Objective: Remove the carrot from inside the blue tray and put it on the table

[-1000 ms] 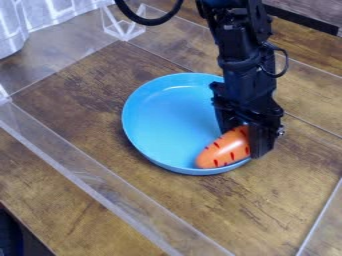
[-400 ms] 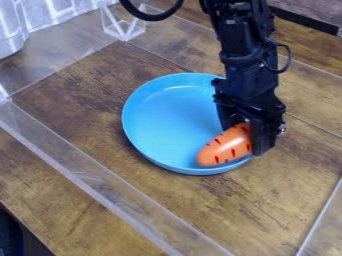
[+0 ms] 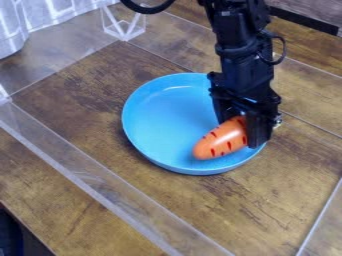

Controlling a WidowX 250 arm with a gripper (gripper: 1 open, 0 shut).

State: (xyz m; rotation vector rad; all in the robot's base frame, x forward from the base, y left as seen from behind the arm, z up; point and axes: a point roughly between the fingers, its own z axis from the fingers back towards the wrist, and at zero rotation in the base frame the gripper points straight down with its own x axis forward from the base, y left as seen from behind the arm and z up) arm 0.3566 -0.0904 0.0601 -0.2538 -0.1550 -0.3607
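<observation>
Hanging tilted, the carrot [image 3: 221, 142] sits over the near right part of the blue tray [image 3: 158, 118], its upper end pinched between the black fingers of the gripper [image 3: 250, 128], its rounded lower end pointing down-left toward the tray floor. Contact between that end and the tray cannot be told. Fingers clenched on the carrot. Arm descends steeply from above. Tray rests on the wood table [image 3: 80, 90], beside a clear wall [image 3: 94, 185].
</observation>
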